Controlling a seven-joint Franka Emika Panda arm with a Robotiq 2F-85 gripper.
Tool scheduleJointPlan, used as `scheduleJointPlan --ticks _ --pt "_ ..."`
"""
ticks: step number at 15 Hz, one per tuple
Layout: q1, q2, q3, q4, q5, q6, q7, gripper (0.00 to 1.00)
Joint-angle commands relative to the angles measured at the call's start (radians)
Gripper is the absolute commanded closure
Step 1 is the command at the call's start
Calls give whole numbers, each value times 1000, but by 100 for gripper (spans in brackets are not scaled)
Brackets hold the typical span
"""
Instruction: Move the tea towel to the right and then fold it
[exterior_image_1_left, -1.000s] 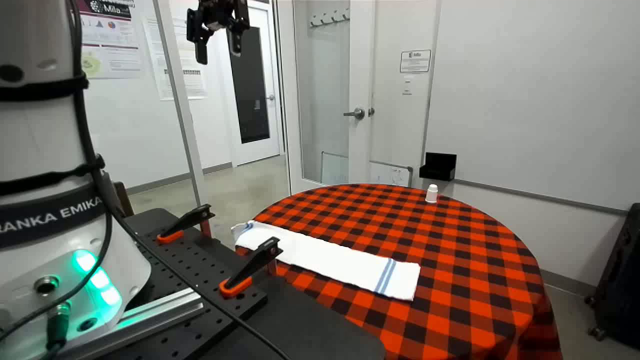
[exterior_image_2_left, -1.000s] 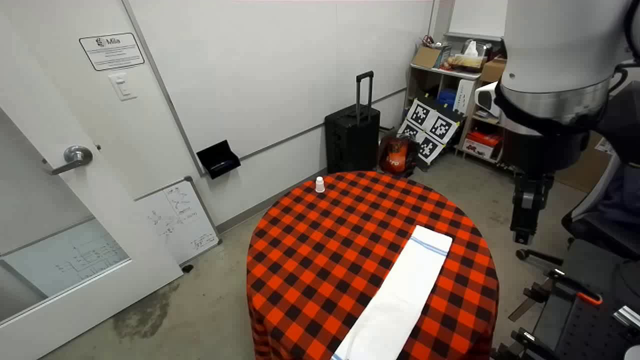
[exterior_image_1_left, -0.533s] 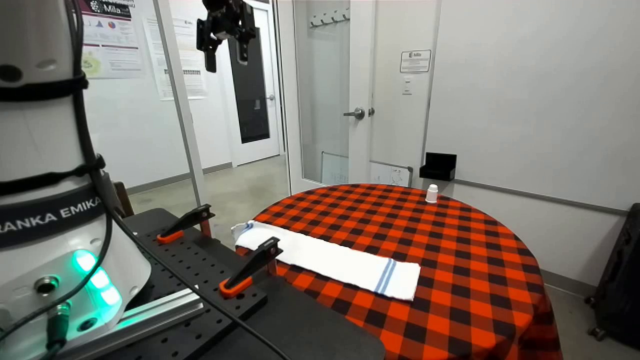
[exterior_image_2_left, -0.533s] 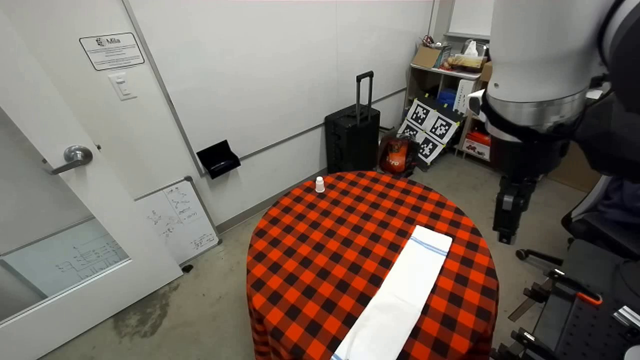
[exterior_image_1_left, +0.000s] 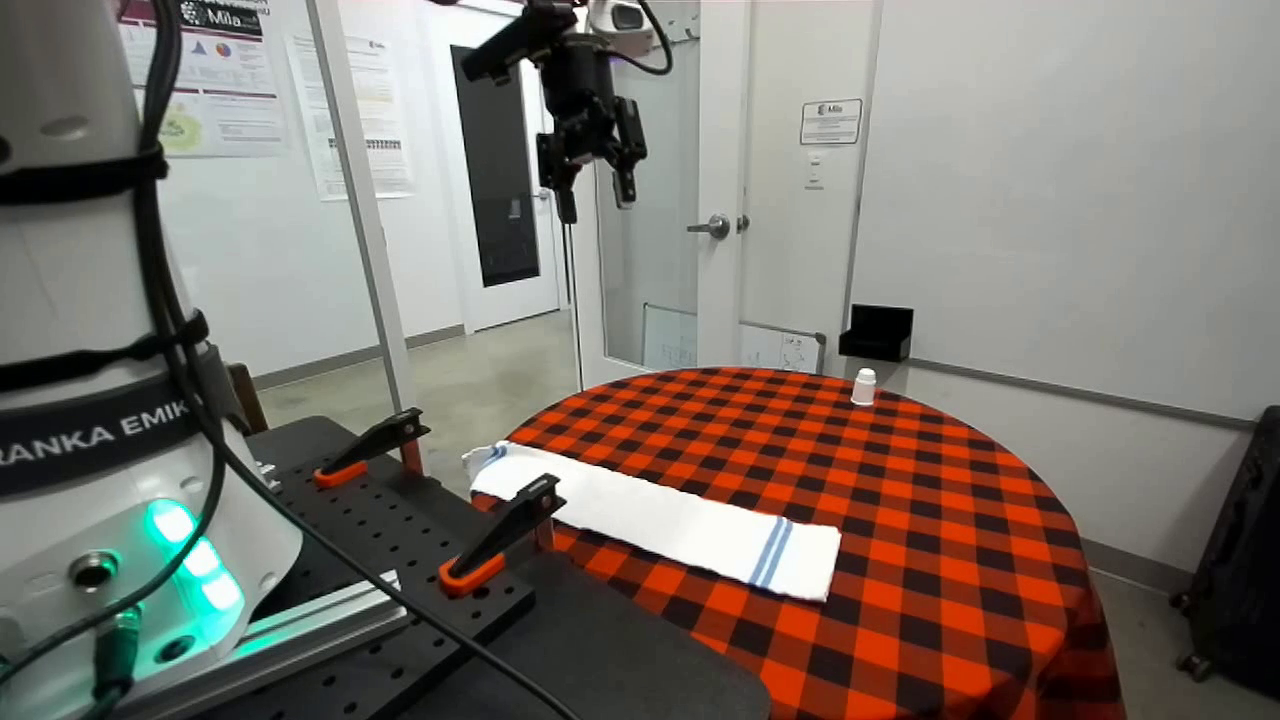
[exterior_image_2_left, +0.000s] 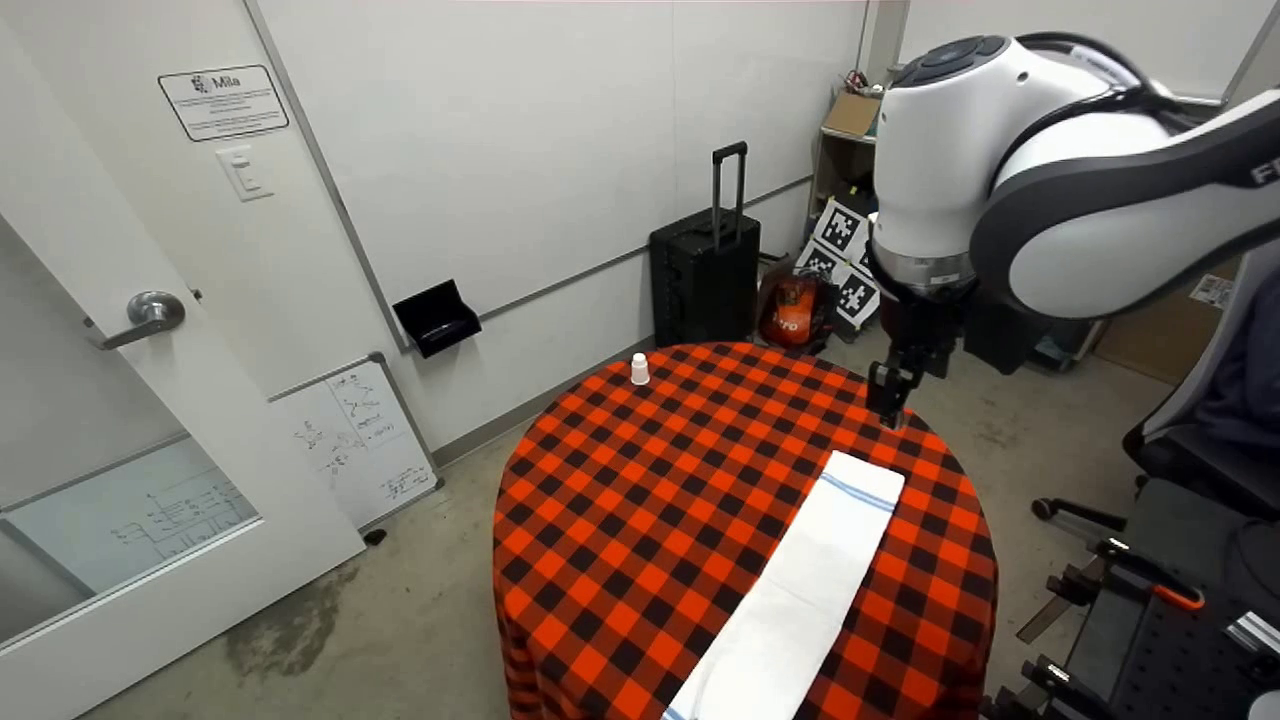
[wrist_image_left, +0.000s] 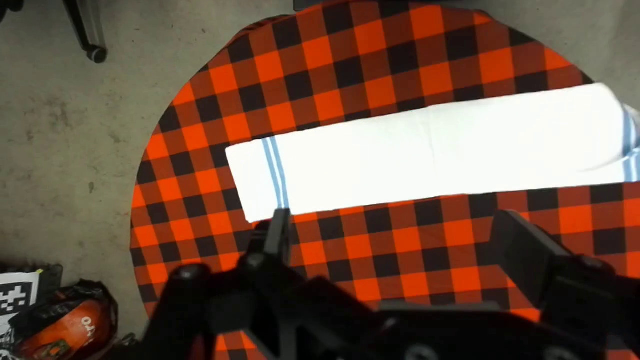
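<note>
The tea towel (exterior_image_1_left: 655, 520) is a long narrow white strip with blue stripes near its ends. It lies flat on the checked tablecloth in both exterior views (exterior_image_2_left: 790, 600), along the side of the table by the robot's base. In the wrist view the towel (wrist_image_left: 425, 150) runs across the upper half, and its right end with stripes is curled at the table's edge. My gripper (exterior_image_1_left: 597, 207) is open and empty, high above the table and apart from the towel; it also shows in an exterior view (exterior_image_2_left: 888, 418) and in the wrist view (wrist_image_left: 394, 215).
The round table has a red-and-black checked cloth (exterior_image_1_left: 960, 560). A small white bottle-like thing (exterior_image_1_left: 863, 387) stands at its far edge, also in an exterior view (exterior_image_2_left: 640, 369). Black clamps with orange pads (exterior_image_1_left: 505, 535) stick up from the base plate near the towel's end.
The arm has swung over the table; the gripper has moved right and lower in an exterior view, and left and away from the base in the other. The gripper stays open. The towel has not moved.
</note>
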Motion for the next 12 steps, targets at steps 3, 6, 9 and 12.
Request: scheduleJointPlan --ticks 3,6,9,12 --pt "-38 193 -146 21 83 231 -151 0" --pt "-73 315 -206 38 181 337 -264 0" --pt "-117 449 -232 87 253 406 -351 0" --pt "-166 558 -216 145 315 455 -431 0"
